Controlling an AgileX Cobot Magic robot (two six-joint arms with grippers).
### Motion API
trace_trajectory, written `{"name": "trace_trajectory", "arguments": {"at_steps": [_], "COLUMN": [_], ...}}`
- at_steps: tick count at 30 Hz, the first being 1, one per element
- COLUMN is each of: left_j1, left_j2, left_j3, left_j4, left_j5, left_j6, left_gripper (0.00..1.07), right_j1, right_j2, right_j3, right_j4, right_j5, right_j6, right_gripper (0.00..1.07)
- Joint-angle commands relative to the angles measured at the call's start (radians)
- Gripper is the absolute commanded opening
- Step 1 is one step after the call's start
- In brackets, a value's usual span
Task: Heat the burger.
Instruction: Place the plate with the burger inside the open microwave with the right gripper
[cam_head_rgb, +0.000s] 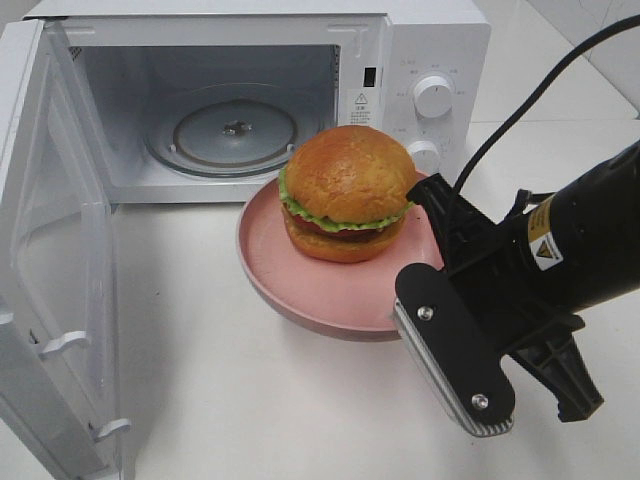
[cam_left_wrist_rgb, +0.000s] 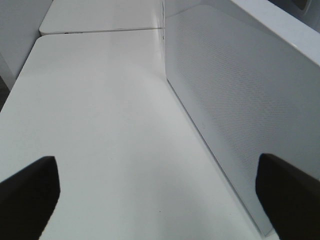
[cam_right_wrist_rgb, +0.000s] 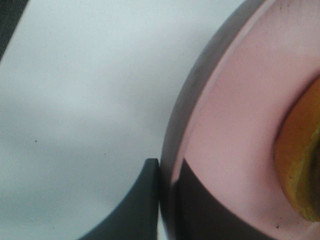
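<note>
Now, my right claw (cam_right_wrist_rgb: 170, 200) is clenched on the rim of the plate (cam_head_rgb: 300, 290): one finger (cam_right_wrist_rgb: 145, 210) lies under the edge and the other presses on the upper side. The burger (cam_head_rgb: 345, 195) sits on this plate, apart from my fingers, on the part of the plate that is nearer to the microwave (cam_head_rgb: 430, 50). In the high view it is to the left of my claw and further back, just in front of the oven's mouth. The plate hangs above the table (cam_head_rgb: 250, 420).

The burger has a glossy golden-brown bun with a round dome, then a green frill of lettuce, a red slice and a dark patty, and a second bun below. It stands upright with the dome to the top. It is round, so it has no long side; its layers are only stacked from bottom to top. The plate is pink, matt, round and shallow, wider than the burger.

The microwave is white and smooth, with two round knobs (cam_head_rgb: 433, 96) and a glass disc (cam_head_rgb: 235, 130) inside. Its door (cam_head_rgb: 50, 250) is swung wide to the left.

My left claw (cam_left_wrist_rgb: 160, 200) is released, the fingers spread wide over the white table, beside the dotted outer face of the door
</note>
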Motion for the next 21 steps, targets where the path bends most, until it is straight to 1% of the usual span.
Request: {"name": "trace_trajectory", "arguments": {"at_steps": [1,2,3,9,11,14,18,19,21], "left_j1": [-0.006,-0.006,-0.006,-0.006,-0.006,-0.006,-0.006,-0.006,-0.006], "left_j2": [-0.020,-0.020,-0.020,-0.020,-0.020,-0.020,-0.020,-0.020,-0.020], "left_j3": [0.002,0.002,0.002,0.002,0.002,0.002,0.002,0.002,0.002], "left_j4": [-0.006,-0.006,-0.006,-0.006,-0.006,-0.006,-0.006,-0.006,-0.006], "left_j5": [-0.004,-0.004,-0.004,-0.004,-0.004,-0.004,-0.004,-0.004,-0.004], "left_j6": [-0.001,-0.001,-0.001,-0.001,-0.001,-0.001,-0.001,-0.001,-0.001], "left_gripper": [1.00,1.00,1.00,1.00,1.00,1.00,1.00,1.00,1.00], "right_j1": [-0.004,-0.004,-0.004,-0.004,-0.004,-0.004,-0.004,-0.004,-0.004], "right_j2": [0.010,0.028,0.048,0.095,0.136,0.144,0.198,0.215,0.224], "right_j3": [-0.022,-0.027,-0.040,-0.070,-0.117,-0.127,-0.186,-0.206,-0.217], "right_j4": [0.079,0.131,0.141,0.129,0.129,0.129,0.128,0.110,0.110], "right_j5": [-0.071,-0.076,-0.079,-0.082,-0.082,-0.082,-0.082,-0.082,-0.082], "right_j6": [-0.104,-0.142,-0.155,-0.145,-0.125,-0.125,-0.125,-0.125,-0.123], "right_gripper": [0.00,0.00,0.00,0.00,0.00,0.00,0.00,0.00,0.00]}}
